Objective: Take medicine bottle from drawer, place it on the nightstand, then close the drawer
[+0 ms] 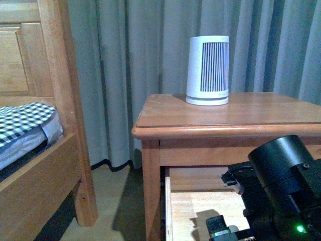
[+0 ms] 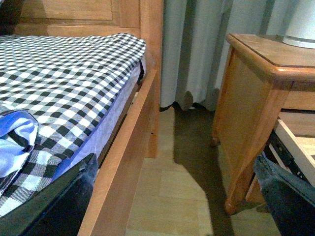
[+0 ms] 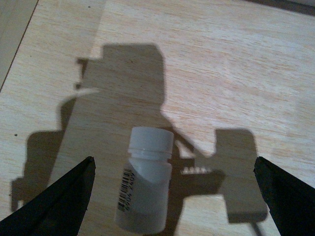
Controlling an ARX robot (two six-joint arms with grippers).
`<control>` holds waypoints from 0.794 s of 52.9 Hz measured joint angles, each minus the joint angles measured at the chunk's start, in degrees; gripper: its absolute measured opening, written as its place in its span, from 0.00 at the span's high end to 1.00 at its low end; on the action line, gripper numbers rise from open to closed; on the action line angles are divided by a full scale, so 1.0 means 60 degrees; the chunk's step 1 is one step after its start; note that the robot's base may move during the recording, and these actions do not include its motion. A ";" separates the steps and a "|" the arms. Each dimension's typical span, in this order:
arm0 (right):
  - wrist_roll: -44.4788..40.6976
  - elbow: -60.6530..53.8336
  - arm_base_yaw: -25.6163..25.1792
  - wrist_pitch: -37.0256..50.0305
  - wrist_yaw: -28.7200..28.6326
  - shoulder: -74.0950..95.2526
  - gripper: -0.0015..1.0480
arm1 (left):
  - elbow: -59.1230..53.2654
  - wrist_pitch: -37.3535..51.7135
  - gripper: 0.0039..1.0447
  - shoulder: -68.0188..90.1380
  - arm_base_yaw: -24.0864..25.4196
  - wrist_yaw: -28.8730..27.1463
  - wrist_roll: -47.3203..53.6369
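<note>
The medicine bottle (image 3: 145,182) lies on its side on the pale floor of the open drawer (image 3: 231,69), with bare wood all round it and the one visible side wall well apart. It sits between the wide-spread fingers (image 3: 64,201) of the right gripper (image 3: 173,164), touching neither. The left gripper (image 2: 174,169) hangs wide apart and empty, between the bed (image 2: 74,73) and the nightstand (image 2: 256,98)

My right arm (image 1: 286,186) blocks the right of the drawer (image 1: 190,206) in front view; drawer's near end cut off by the edge. Label print on the medicine bottle (image 3: 144,187) too small to read.
</note>
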 joint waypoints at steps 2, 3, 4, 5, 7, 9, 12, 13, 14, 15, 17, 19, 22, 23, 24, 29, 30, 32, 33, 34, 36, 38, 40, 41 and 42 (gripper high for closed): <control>0.0036 0.0098 0.0040 -0.0062 -0.0004 0.0120 0.07 | 0.0000 0.0000 0.06 0.0000 0.0000 0.0000 0.0000; 0.0055 0.0127 0.0058 -0.0076 -0.0007 0.0168 0.07 | 0.0000 0.0000 0.06 0.0000 0.0000 0.0000 0.0000; 0.0069 0.0215 0.0095 -0.0157 -0.0011 0.0291 0.07 | 0.0000 0.0000 0.06 0.0000 0.0000 0.0000 0.0000; 0.0091 0.0273 0.0120 -0.0222 -0.0011 0.0379 0.07 | 0.0000 0.0000 0.06 0.0000 0.0000 0.0000 0.0000; 0.0117 0.0350 0.0149 -0.0313 -0.0011 0.0506 0.07 | 0.0000 0.0000 0.06 0.0000 0.0000 0.0000 0.0000; 0.0157 0.0433 0.0193 -0.0379 -0.0007 0.0674 0.07 | 0.0000 0.0000 0.06 0.0000 0.0000 0.0000 0.0000; 0.0270 0.0532 0.0226 -0.0379 0.0000 0.0816 0.07 | 0.0000 0.0000 0.06 0.0000 0.0000 0.0000 0.0000; 0.0302 0.0579 0.0233 -0.0379 -0.0004 0.0856 0.07 | 0.0000 0.0000 0.06 0.0000 0.0000 0.0000 0.0000; 0.0339 0.0652 0.0244 -0.0382 0.0000 0.0889 0.07 | 0.0000 0.0000 0.06 0.0000 0.0000 0.0000 0.0000; 0.0342 0.0703 0.0248 -0.0382 0.0033 0.0922 0.07 | 0.0000 0.0000 0.06 0.0000 0.0000 0.0000 0.0000; 0.0390 0.0798 0.0255 -0.0382 0.0069 0.0998 0.10 | 0.0000 0.0000 0.06 0.0000 0.0000 0.0000 0.0000; 0.0415 0.0860 0.0259 -0.0408 0.0084 0.1045 0.16 | 0.0000 0.0000 0.06 0.0000 0.0000 0.0000 0.0000; 0.0415 0.0933 0.0281 -0.0430 0.0164 0.1056 0.24 | 0.0000 0.0000 0.06 0.0000 0.0000 0.0000 0.0000; 0.0426 0.0958 0.0288 -0.0433 0.0197 0.1064 0.27 | 0.0000 0.0000 0.06 0.0000 0.0000 0.0004 0.0000; 0.0448 0.0976 0.0284 -0.0437 0.0226 0.1071 0.30 | 0.0000 0.0000 0.06 0.0000 0.0000 0.0004 0.0000; 0.0543 0.0994 0.0248 -0.0444 0.0215 0.1075 0.43 | 0.0000 0.0000 0.06 0.0000 0.0000 -0.0004 0.0000; 0.0554 0.0994 0.0248 -0.0441 0.0204 0.1075 0.45 | 0.0000 0.0000 0.06 0.0000 0.0000 -0.0004 0.0000; 0.0594 0.0980 0.0222 -0.0430 0.0124 0.1056 0.51 | 0.0000 0.0000 0.06 0.0000 0.0000 0.0000 0.0000; 0.0594 0.0969 0.0211 -0.0423 0.0102 0.1042 0.53 | 0.0000 0.0000 0.06 0.0000 0.0000 0.0004 0.0000; 0.0590 0.0925 0.0189 -0.0390 0.0047 0.1009 0.56 | 0.0000 0.0000 0.06 0.0000 0.0000 0.0007 0.0000; 0.0590 0.0831 0.0157 -0.0335 -0.0004 0.0929 0.61 | 0.0000 0.0000 0.06 0.0000 0.0000 0.0004 0.0000; 0.0594 0.0714 0.0120 -0.0295 -0.0087 0.0801 0.66 | 0.0000 0.0000 0.06 0.0000 0.0000 0.0004 0.0000; 0.0590 0.0572 0.0077 -0.0255 -0.0197 0.0623 0.69 | 0.0000 0.0000 0.06 0.0000 0.0000 0.0004 0.0000; 0.0590 0.0470 0.0047 -0.0211 -0.0273 0.0484 0.70 | 0.0000 0.0000 0.06 0.0000 0.0000 0.0004 0.0000; 0.0594 0.0419 0.0029 -0.0193 -0.0313 0.0404 0.70 | 0.0000 0.0000 0.06 0.0000 0.0000 0.0004 0.0000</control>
